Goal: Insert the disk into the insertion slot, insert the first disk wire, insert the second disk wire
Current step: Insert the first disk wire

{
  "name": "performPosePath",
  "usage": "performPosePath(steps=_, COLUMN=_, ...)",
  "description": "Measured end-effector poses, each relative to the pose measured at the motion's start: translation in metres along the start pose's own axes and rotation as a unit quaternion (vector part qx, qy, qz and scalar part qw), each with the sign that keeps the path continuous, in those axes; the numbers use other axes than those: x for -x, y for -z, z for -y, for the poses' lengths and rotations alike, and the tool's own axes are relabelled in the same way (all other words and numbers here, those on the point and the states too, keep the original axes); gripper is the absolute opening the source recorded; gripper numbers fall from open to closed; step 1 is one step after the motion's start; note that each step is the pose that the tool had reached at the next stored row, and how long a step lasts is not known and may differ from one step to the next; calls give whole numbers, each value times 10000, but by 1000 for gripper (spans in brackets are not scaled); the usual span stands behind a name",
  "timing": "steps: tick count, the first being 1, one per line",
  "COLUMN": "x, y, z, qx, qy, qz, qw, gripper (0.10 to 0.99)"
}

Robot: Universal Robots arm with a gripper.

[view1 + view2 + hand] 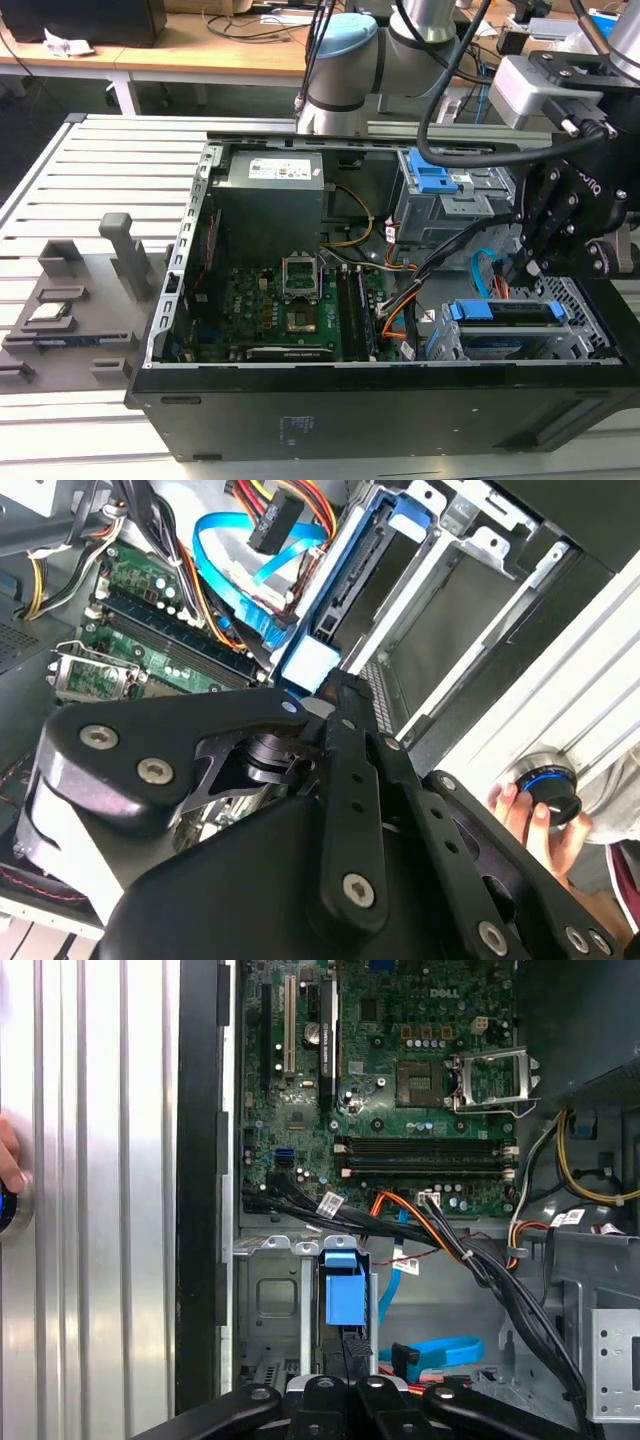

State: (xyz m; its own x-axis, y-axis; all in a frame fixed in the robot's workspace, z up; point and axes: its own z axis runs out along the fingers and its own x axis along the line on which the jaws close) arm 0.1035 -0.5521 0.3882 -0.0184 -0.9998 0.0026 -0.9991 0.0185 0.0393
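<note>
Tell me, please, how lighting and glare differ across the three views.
In the exterior view, the computer case is shadowed inside while the slatted table is bright; in the first wrist view, the table is washed out white beside an evenly lit motherboard; in the second wrist view, the second disk wire is well lit.

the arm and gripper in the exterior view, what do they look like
The arm is silver-grey tubing with a light blue joint cap, and thick black cables loop off it. A pale grey block sits at the wrist. The gripper is black, built of linked bars with silver screws.
</note>
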Motion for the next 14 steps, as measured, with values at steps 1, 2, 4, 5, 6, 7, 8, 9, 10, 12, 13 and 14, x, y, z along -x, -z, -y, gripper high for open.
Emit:
performPosePath(steps=1, x=0, y=-7, z=26, qx=0, qy=0, qz=0, qw=10000, gripper=106)
performPosePath(steps=2, x=1, y=-15, z=44, qx=0, qy=0, qz=0, qw=10000, gripper=106)
performPosePath(steps=4, x=2, y=-29, z=67, qx=0, qy=0, qz=0, qw=10000, gripper=106)
performPosePath(steps=5, x=3, y=-34, z=77, qx=0, qy=0, qz=0, qw=10000, gripper=106)
performPosePath(steps=6, x=6, y=-37, z=88, qx=0, qy=0, qz=-1, qw=10000, gripper=106)
performPosePath(steps=7, x=31, y=-45, z=157, qx=0, qy=0, qz=0, qw=10000, gripper=106)
performPosePath(steps=8, x=76, y=-53, z=231, qx=1, qy=0, qz=-3, qw=10000, gripper=106)
performPosePath(steps=9, x=124, y=-63, z=272, qx=2, qy=0, qz=-3, qw=10000, gripper=106)
performPosePath(steps=10, x=151, y=-68, z=289, qx=2, qy=0, qz=-5, qw=10000, gripper=106)
performPosePath(steps=12, x=243, y=-85, z=318, qx=2, qy=0, qz=-6, qw=10000, gripper=106)
performPosePath(steps=13, x=307, y=-89, z=329, qx=2, qy=0, qz=-9, qw=10000, gripper=106)
performPosePath(steps=14, x=364, y=-98, z=344, qx=2, qy=0, qz=-9, qw=10000, gripper=106)
